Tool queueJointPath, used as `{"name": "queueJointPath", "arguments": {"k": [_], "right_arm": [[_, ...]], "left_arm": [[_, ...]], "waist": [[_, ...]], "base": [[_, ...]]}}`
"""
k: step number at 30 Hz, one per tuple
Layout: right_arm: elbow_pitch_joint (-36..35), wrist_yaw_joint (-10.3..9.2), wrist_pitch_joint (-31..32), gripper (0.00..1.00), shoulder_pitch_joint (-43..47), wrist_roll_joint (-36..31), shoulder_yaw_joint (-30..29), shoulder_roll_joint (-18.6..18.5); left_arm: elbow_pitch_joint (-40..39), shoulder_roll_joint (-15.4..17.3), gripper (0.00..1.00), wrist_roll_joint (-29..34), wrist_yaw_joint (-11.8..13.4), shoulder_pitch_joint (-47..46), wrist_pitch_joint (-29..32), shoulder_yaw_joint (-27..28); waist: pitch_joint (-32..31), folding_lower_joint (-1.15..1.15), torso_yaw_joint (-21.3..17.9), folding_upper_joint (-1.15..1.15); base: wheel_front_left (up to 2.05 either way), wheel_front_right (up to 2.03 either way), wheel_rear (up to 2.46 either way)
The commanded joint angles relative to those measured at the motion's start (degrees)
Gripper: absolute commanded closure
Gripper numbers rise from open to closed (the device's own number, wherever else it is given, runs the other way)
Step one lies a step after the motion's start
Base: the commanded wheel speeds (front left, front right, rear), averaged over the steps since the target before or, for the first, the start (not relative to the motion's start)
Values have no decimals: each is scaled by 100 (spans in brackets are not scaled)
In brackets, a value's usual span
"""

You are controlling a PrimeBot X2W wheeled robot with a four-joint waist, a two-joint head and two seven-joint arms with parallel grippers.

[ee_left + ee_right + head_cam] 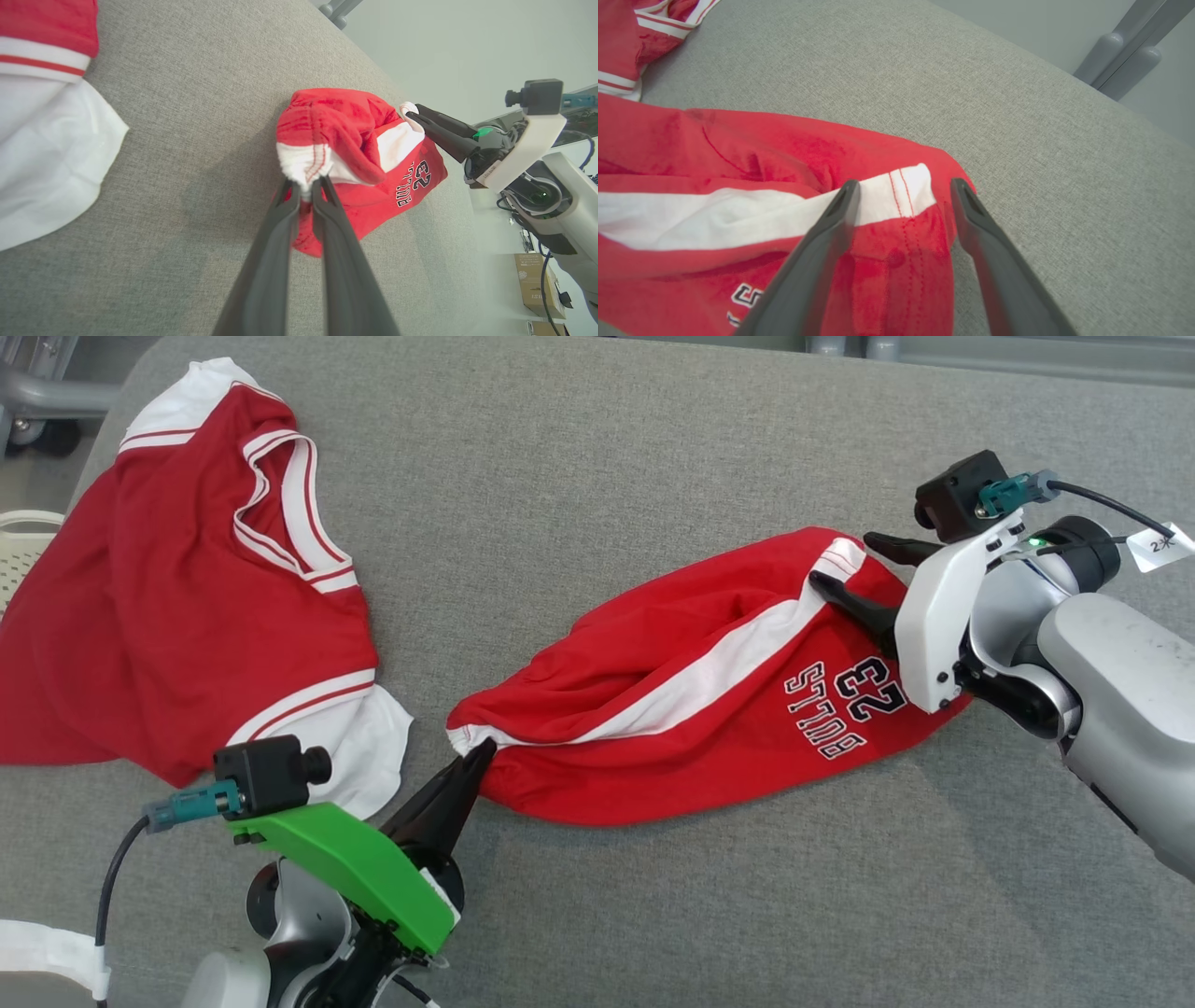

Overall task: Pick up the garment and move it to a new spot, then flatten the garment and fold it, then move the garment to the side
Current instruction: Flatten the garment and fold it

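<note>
The left gripper (481, 751) was closed tight on a white hemmed corner at the near end of the red shorts (672, 709), the cloth pinched between the two dark fingers. The right gripper (845, 565) stood with its fingers apart at the far end. They lay on either side of the white stripe at the hem, low on the cloth but not clamping it.

The red shorts lay stretched but bunched between the two grippers, on the grey cloth surface (597, 457), toward the robot's right. The printed letters were turned up.

I judged this garment to be light, soft and limp. It would sag and fold on itself wherever it was not held, and thin cloth can slip out of a shallow pinch. The stitched hems and the corners seemed the best places to take hold, because the cloth is doubled there. The right fingers would probably need to close on the hem edge, taking one layer and not a whole bundle.

To the robot's left lay a red and white jersey (187, 597), near the left gripper but apart from the shorts. It could be caught if the shorts were dragged that way. A pale basket (23, 546) showed at the far left edge.
</note>
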Motion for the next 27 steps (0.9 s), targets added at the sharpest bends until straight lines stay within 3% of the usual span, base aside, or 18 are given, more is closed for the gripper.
{"name": "queueJointPath", "arguments": {"k": [1, 2, 3, 4, 5, 15, 27], "right_arm": [[42, -1, 38, 0, -50, 71, 57, 28], [49, -1, 50, 0, -55, 117, 89, 42], [45, -1, 40, 24, -64, 166, 114, 52], [33, -1, 47, 74, -80, 224, 131, 59], [12, -1, 77, 100, -81, 287, 173, 59], [-438, -1, -240, 100, -138, 878, 146, -179], [-1537, -1, -1160, 100, 410, 1458, -762, -1059]], "left_arm": [[19, -23, 100, 39, -33, -79, -41, 6], [32, -26, 100, 38, -32, -84, -52, 9], [42, -31, 100, 36, -32, -85, -64, 11], [39, -34, 100, 30, -30, -86, -80, 17], [49, -40, 100, 24, -31, -89, -79, 20], [63, 36, 100, -14, -5, -144, -137, 164], [-574, 216, 100, -84, 196, -31, -90, 484]], "waist": [[-4, 0, 1, 69], [-10, 0, -4, 69], [-18, 0, -10, 69], [-11, 0, -20, 69], [-9, 0, -30, 69], [-133, 0, -178, 69], [-455, 0, -558, 69]], "base": [[0, 0, 0], [0, 0, 0], [0, 0, 0], [0, 0, 0], [0, 0, 0], [0, 0, 0], [0, 0, 0]]}}
